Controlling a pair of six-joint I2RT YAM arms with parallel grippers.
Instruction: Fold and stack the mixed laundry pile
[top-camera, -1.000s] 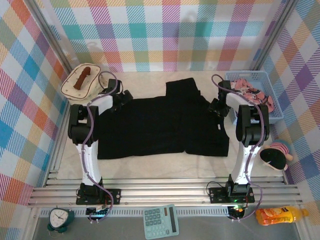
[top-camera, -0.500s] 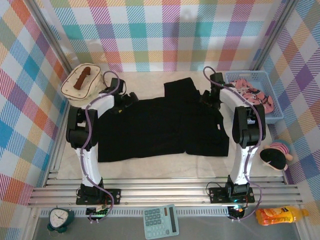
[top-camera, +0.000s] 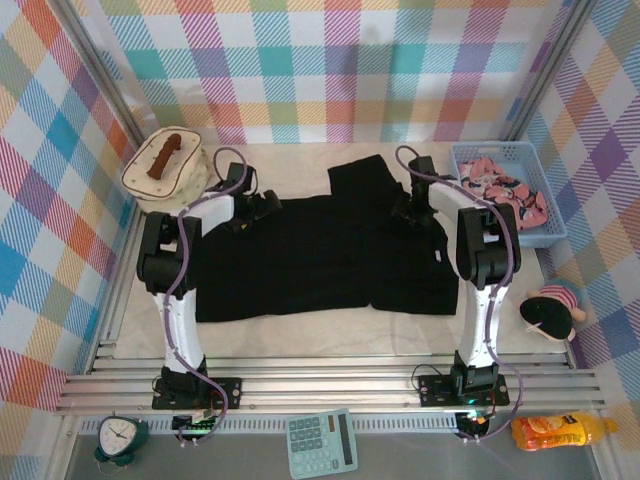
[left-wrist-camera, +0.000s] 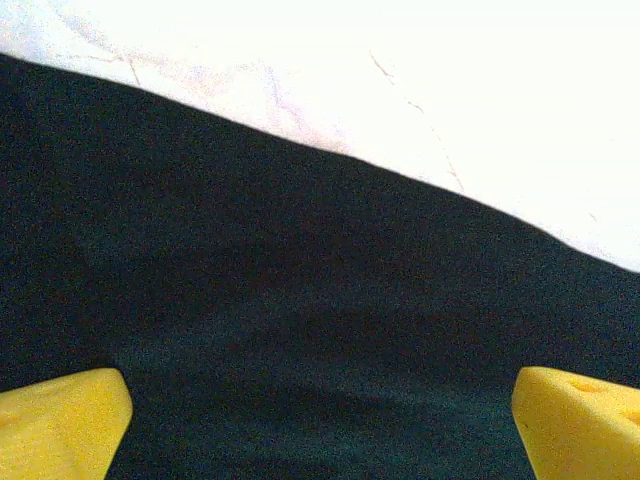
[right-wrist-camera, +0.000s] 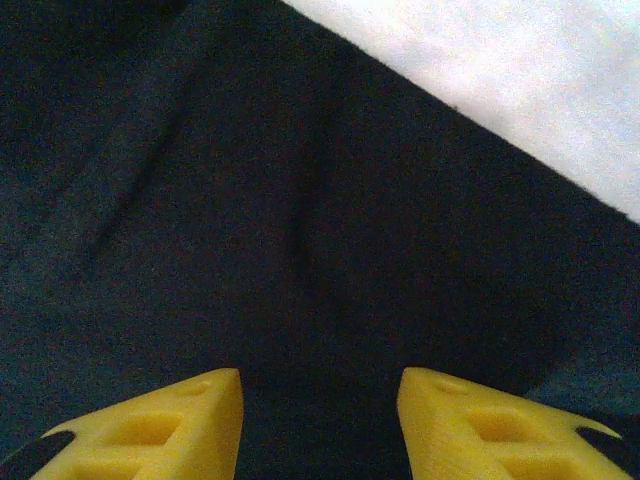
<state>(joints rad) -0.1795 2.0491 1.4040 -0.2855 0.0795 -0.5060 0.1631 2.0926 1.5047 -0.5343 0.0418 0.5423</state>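
Two garments lie well apart. The large plain black shirt (top-camera: 320, 250) is spread flat across the middle of the cream desk (top-camera: 320, 335). The pink garment printed with navy and white (top-camera: 500, 185) sits bunched in the light-blue mesh basket (top-camera: 500, 148), its outline hard to make out. The left fingers (left-wrist-camera: 60, 425) stand wide apart over the shirt's far edge. The right fingers (right-wrist-camera: 160, 425) are partly apart over black cloth. Both pairs are cut off low in the wrist views.
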